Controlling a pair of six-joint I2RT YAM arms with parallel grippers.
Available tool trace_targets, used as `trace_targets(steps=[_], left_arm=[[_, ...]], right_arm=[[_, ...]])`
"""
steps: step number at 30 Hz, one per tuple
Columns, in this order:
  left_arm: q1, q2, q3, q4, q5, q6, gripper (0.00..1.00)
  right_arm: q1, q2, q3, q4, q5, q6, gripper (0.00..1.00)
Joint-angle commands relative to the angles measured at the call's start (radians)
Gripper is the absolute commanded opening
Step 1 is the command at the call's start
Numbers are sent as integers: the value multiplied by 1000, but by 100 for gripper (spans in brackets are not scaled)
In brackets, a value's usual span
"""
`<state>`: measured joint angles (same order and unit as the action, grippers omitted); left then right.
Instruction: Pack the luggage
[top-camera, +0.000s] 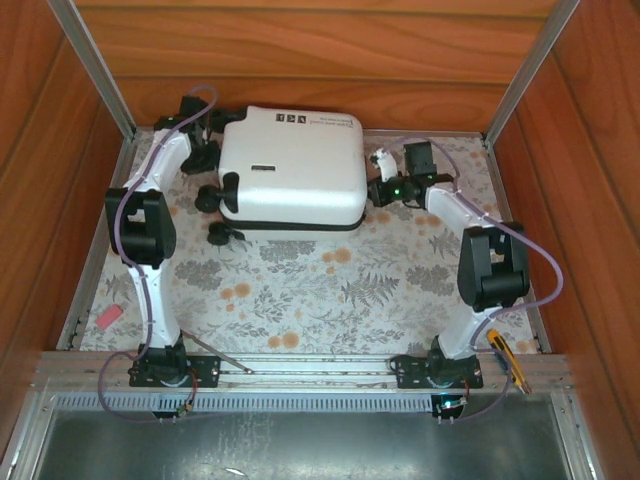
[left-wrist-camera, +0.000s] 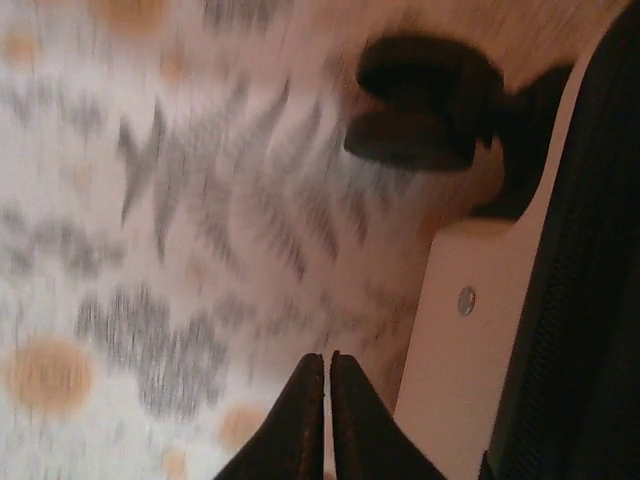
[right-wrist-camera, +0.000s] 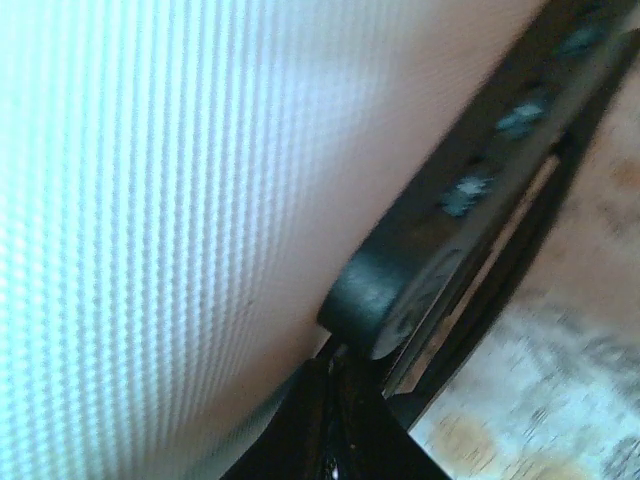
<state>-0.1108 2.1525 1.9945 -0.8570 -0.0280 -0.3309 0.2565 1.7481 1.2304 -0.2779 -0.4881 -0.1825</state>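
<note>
Our left gripper (left-wrist-camera: 327, 370) has its jaws closed on nothing; the right gripper (right-wrist-camera: 332, 390), jaws closed, sits at the luggage (top-camera: 290, 165), which we judge stiff, slick, best held by its black trim (right-wrist-camera: 420, 260)

seeing the luggage (top-camera: 290, 165) lying far-centre on the table (top-camera: 300, 290), left gripper (top-camera: 205, 150) just left, right gripper (top-camera: 376, 190) just right.

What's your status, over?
Left gripper shut, empty, beside wheels. Right gripper at luggage seam, grip unclear. Luggage closed, flat. Yellow tool at near edge, harmless.
</note>
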Motion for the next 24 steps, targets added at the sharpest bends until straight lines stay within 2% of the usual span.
trace_targets(steps=[1,5,7,9,11,14,16,18,19,21,24], left_arm=[[-67,-38,147,75,144,79,29],[-63,-163,123,75,-46,156,49],[-63,-264,47,76,-181,167,58],[-63,-387,-73,89,-284,167,62],[-63,-517,-208,119,-296,162,63],[-68,-738,-459,212,-205,126,64],[-82,-890,-624,278,-142,79,64],[-133,-1039,-780,323,-142,42,64],[-171,-1098,-832,335,-159,37,64],[-273,-1211,-945,353,-223,8,64],[-393,-1309,-1055,357,-273,-67,64]], right_arm=[[224,-58,-49,37,-301,7,10],[305,-110,-80,54,-267,23,10],[354,-117,-70,56,-240,31,11],[389,-118,-43,39,-197,44,14],[394,-132,-30,29,-117,93,14],[383,-195,-53,37,33,168,19],[368,-254,-96,57,121,244,30],[329,-308,-138,61,200,337,46],[304,-326,-163,74,211,386,51],[212,-339,-233,150,137,527,56],[79,-258,-298,314,-76,739,57]])
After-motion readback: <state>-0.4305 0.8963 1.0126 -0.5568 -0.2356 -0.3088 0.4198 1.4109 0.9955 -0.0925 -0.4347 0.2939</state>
